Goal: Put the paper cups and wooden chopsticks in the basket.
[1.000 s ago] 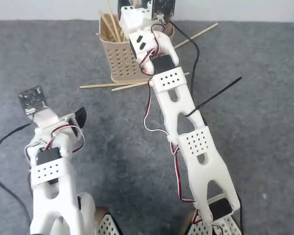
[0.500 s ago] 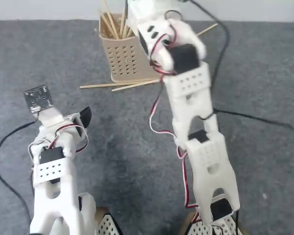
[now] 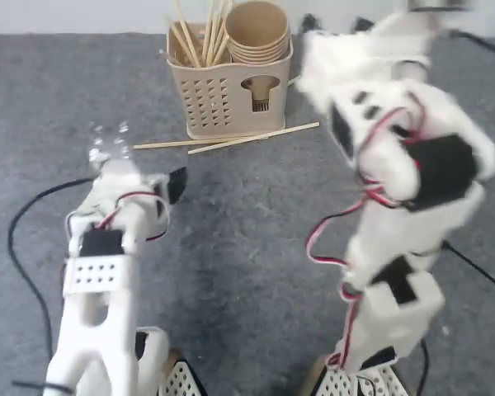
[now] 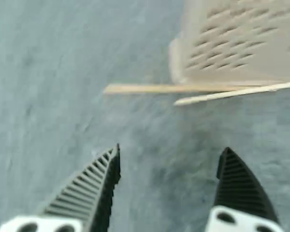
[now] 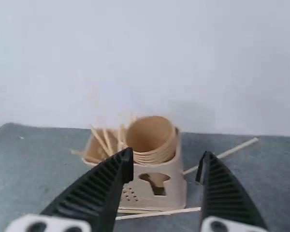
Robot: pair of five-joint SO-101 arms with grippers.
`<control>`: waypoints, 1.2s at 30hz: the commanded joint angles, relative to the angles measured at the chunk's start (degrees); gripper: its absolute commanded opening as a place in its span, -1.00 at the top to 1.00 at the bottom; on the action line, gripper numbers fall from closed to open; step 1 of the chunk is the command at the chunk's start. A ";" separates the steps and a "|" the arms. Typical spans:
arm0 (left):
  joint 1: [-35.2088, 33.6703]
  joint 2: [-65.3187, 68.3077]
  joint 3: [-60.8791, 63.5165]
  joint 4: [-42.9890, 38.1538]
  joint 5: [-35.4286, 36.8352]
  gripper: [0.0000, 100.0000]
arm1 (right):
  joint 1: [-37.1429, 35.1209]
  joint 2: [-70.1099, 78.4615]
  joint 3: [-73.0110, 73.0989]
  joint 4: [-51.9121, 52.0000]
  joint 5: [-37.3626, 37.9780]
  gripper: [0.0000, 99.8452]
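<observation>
Both gape — left end effector (image 4: 172, 147), right end effector (image 5: 166, 152) — with paper cups (image 3: 257, 29) stacked in the basket (image 3: 219, 99).

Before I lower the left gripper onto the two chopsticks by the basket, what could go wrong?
The loose chopsticks lie flat on the mat, right at the foot of the basket, so the open left gripper could bump it or pinch nothing. They also lie close together; closing on one may flick the other away.
</observation>
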 commanded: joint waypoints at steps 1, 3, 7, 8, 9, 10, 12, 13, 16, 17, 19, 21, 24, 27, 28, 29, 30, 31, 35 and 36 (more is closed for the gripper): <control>3.34 6.86 -9.36 0.26 -3.34 0.38 | 4.18 -13.05 13.80 2.86 4.75 0.55; 3.60 14.07 -14.99 0.70 -4.66 0.38 | 5.85 -20.97 24.97 2.77 8.00 0.55; 3.60 29.19 -28.26 5.63 -12.48 0.39 | 9.27 -33.89 46.42 0.48 9.58 0.55; 3.52 32.44 -31.25 6.68 -14.77 0.39 | 10.59 -36.18 51.25 -0.75 9.85 0.55; 3.52 35.78 -34.24 7.65 -17.14 0.39 | 12.00 -38.11 55.74 -2.07 9.93 0.55; 3.52 38.77 -37.05 8.35 -19.52 0.39 | 13.14 -39.87 60.04 -3.38 9.93 0.55; 3.43 43.96 -41.80 8.97 -23.74 0.39 | 15.34 -42.68 67.87 -5.93 10.20 0.55; 3.43 46.15 -43.91 9.05 -25.41 0.39 | 16.31 -44.00 71.56 -7.25 10.90 0.55; 3.60 51.34 -49.01 8.88 -28.40 0.39 | 17.71 -47.08 81.41 -11.21 13.19 0.55; 3.69 52.66 -50.51 8.88 -28.84 0.39 | 17.89 -48.04 84.40 -12.44 13.45 0.55; 3.78 55.21 -53.41 8.88 -29.89 0.39 | 18.15 -49.63 90.11 -14.90 13.54 0.55; 4.04 57.93 -56.04 8.88 -31.12 0.39 | 18.15 -51.38 95.91 -17.36 13.54 0.55; 4.31 62.59 -59.82 8.88 -31.21 0.39 | 17.98 -54.29 103.82 -21.49 13.36 0.55; 4.31 67.78 -63.34 9.05 -32.00 0.39 | 17.71 -57.36 110.51 -25.10 13.10 0.55; 4.31 69.45 -64.40 8.97 -32.09 0.39 | 17.63 -58.33 112.44 -26.15 13.01 0.55; 4.31 71.21 -65.45 8.97 -32.09 0.39 | 17.54 -59.30 114.11 -27.12 13.01 0.55; 4.31 72.88 -66.59 8.97 -32.09 0.39 | 17.01 -60.18 115.69 -28.00 13.01 0.55; 4.31 74.46 -67.91 8.88 -31.91 0.39 | 16.57 -61.05 117.10 -28.62 13.01 0.55; 4.13 81.67 -75.56 8.88 -31.74 0.46 | 14.02 -63.43 121.32 -28.97 13.01 0.55; 4.22 83.60 -77.67 8.88 -31.74 0.51 | 13.32 -63.87 122.20 -28.97 12.92 0.55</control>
